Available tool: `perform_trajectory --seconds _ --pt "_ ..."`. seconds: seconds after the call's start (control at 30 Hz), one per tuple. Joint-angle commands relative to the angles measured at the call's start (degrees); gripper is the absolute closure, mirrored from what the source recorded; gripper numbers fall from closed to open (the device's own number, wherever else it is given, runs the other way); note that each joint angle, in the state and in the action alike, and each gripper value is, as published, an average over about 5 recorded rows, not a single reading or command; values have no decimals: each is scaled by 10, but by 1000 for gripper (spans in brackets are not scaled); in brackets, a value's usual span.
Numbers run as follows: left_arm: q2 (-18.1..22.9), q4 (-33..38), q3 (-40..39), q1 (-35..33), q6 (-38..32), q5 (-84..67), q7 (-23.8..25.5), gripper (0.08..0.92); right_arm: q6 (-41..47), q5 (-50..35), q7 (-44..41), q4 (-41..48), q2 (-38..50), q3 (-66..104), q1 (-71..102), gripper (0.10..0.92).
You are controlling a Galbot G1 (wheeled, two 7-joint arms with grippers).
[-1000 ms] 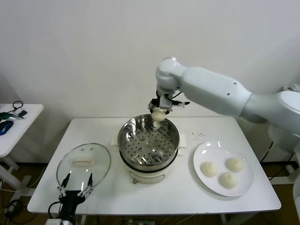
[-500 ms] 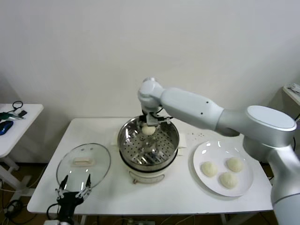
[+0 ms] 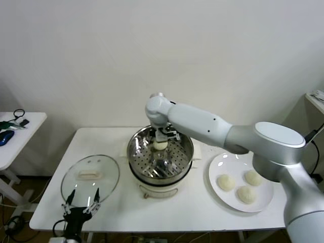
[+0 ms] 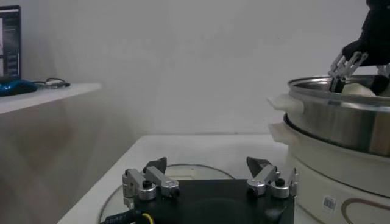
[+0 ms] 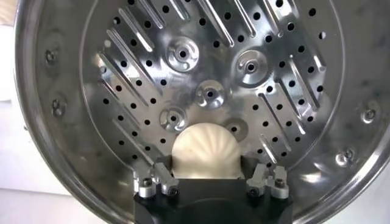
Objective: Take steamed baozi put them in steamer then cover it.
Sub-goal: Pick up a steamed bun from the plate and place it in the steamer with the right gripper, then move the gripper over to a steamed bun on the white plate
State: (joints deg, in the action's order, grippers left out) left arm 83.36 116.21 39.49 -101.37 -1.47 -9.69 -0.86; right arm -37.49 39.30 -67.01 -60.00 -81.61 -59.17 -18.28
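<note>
The steamer (image 3: 160,157) stands mid-table, a shiny steel pot with a perforated tray (image 5: 210,91). My right gripper (image 3: 160,143) reaches down inside it, open around one cream baozi (image 5: 206,153) resting on the tray at the far side; the bun also shows in the head view (image 3: 160,145). Three more baozi (image 3: 242,185) lie on a white plate (image 3: 217,167) to the right. The glass cover (image 3: 90,176) with its white handle lies flat at the table's left. My left gripper (image 3: 81,203) hovers open and empty at the cover's near edge, also seen in the left wrist view (image 4: 207,176).
A side table (image 3: 15,136) with cables and a blue object stands at the far left. The steamer's white base and side handle (image 4: 283,103) rise close to the right of my left gripper. The wall is right behind the table.
My right gripper has moved left and down from above the pot's far rim into the pot, carrying the baozi. The left arm has stayed put.
</note>
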Motion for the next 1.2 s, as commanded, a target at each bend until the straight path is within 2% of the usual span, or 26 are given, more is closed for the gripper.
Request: perform_trajectory --seconds 0.03,0.23,0.4,0.47,0.6,0.7,0.83,0.93,1.03,1.2 --pt "2 -1 -1 -4 -2 -3 -1 177 8 0 -5 -11 -1 4 0 205" --pt "1 -4 0 -5 -3 -6 -5 177 13 -56 -22 -45 26 4 -35 202" --pt "0 -4 2 -8 -4 -7 -7 177 46 -165 -37 -73 72 -16 -89 203" --pt "-1 -3 2 -10 -5 -8 -7 177 69 -229 -10 -81 101 -46 -124 203" --pt "-2 0 3 -14 -7 -10 -6 177 182 -422 84 -100 173 -175 -226 203" --pt "-3 3 2 -16 -8 -11 -5 177 270 -525 81 -110 218 -225 -272 203" --pt "-5 6 3 -17 -10 -12 -5 177 397 -616 58 -145 280 -246 -292 203" --pt "-8 7 4 -17 -10 -14 -5 177 478 -675 48 -173 329 -256 -292 203" --pt "-9 8 4 -18 -9 -15 -4 177 515 -711 46 -187 370 -269 -285 203" --pt "-9 11 1 -15 -7 -13 -5 177 533 -697 48 -200 427 -267 -236 203"
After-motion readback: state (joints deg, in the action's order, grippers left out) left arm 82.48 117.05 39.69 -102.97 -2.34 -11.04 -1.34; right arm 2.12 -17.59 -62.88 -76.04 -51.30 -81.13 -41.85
